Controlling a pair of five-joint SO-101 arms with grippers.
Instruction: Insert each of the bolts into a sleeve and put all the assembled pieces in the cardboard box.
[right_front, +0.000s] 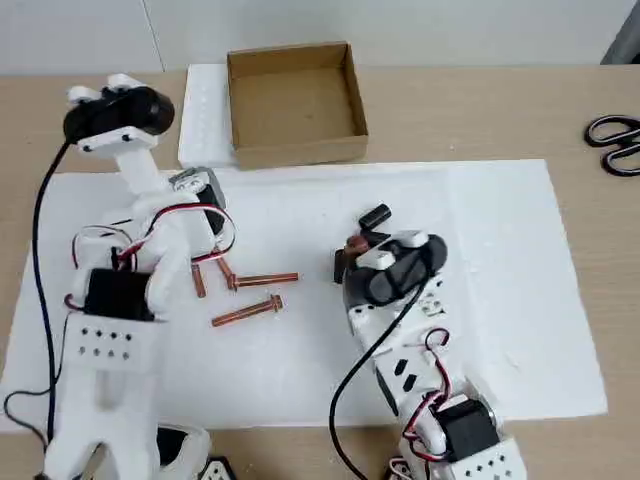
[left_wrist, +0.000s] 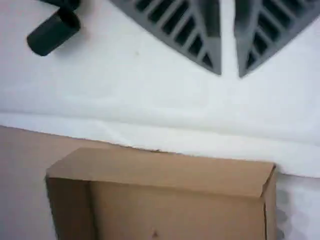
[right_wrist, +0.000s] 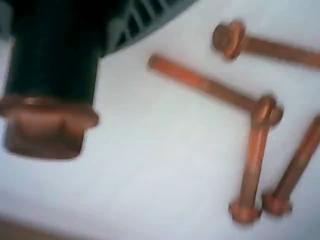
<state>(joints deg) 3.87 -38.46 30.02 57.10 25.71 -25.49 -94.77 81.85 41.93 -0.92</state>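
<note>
Copper bolt (right_wrist: 44, 129) inside black sleeve (right_wrist: 52, 55)

Your cardboard box (right_front: 300, 150) sits on the desk (right_front: 480, 110), just behind the far edge of the sheet (right_front: 500, 260). On the sheet, four loose bolts (right_front: 265, 280) lie clustered left of centre between your two arms, two of them touching end to end. Just right of them is the right gripper (right_front: 348, 258), closed around a sleeve (right_wrist: 52, 55) with a bolt head (right_wrist: 45, 130) against its end. A loose sleeve (right_front: 375, 215) lies just behind that gripper. The left gripper (left_wrist: 230, 72) hangs over the sheet, on the near side of the box. Scissors (right_front: 615, 140) lie at the desk's right edge, off the sheet.
</note>
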